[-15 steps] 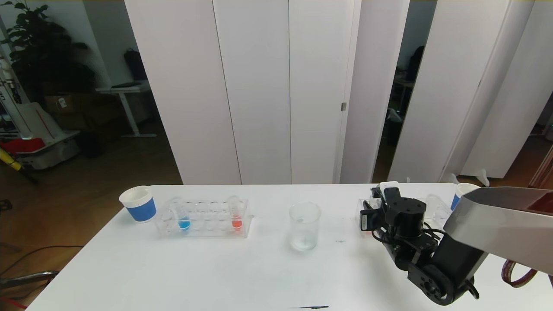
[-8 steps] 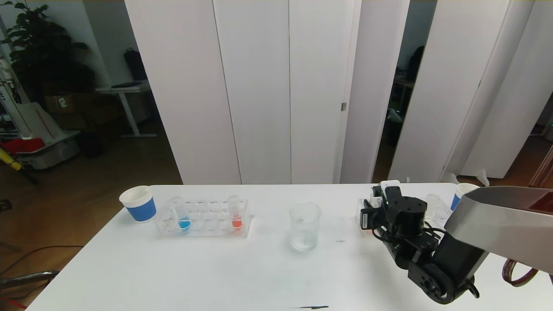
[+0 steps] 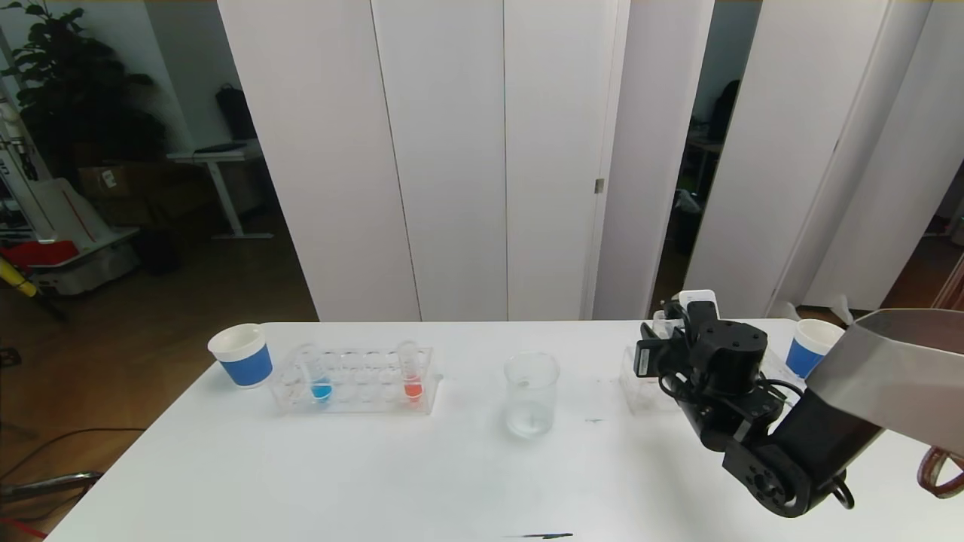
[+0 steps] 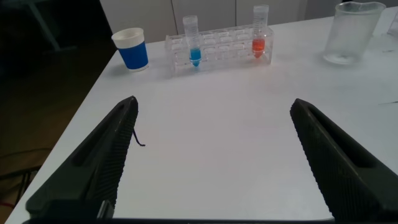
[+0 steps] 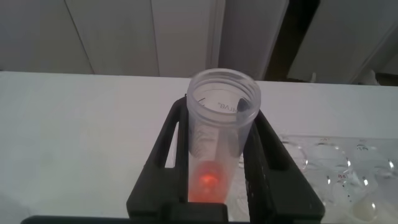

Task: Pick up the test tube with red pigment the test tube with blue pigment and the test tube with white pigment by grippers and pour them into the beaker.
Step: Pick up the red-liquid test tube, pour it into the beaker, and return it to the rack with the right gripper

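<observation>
Cups bracket your workspace: on the far left of the white table (image 3: 301, 482) stands a blue-and-white paper cup (image 3: 242, 354). Just right of it you have a clear rack (image 3: 354, 381) holding the test tube with blue pigment (image 3: 318, 375) upright at its left end and a tube with orange-red liquid (image 3: 410, 373) upright toward its right end. From the left wrist view you see the same rack far ahead, and the left gripper (image 4: 211, 162) hangs over the near left part of the table with its jaws spread wide and nothing between them.

Move your eye right to the middle of the table: the beaker (image 3: 531, 394) stands upright there, well apart from both racks.

Further right, a second clear rack (image 3: 639, 385) sits near the far right edge, partly hidden by your right arm. The right gripper (image 3: 687, 312) is above that rack, and it is clamped on the test tube with red pigment (image 5: 217, 143); in the right wrist view the open mouth faces the camera and the red liquid lies at the bottom between the black fingers (image 5: 268, 163). You cannot pick out the test tube with white pigment with any certainty. A second paper cup (image 3: 809, 345) stands at the far right.
</observation>
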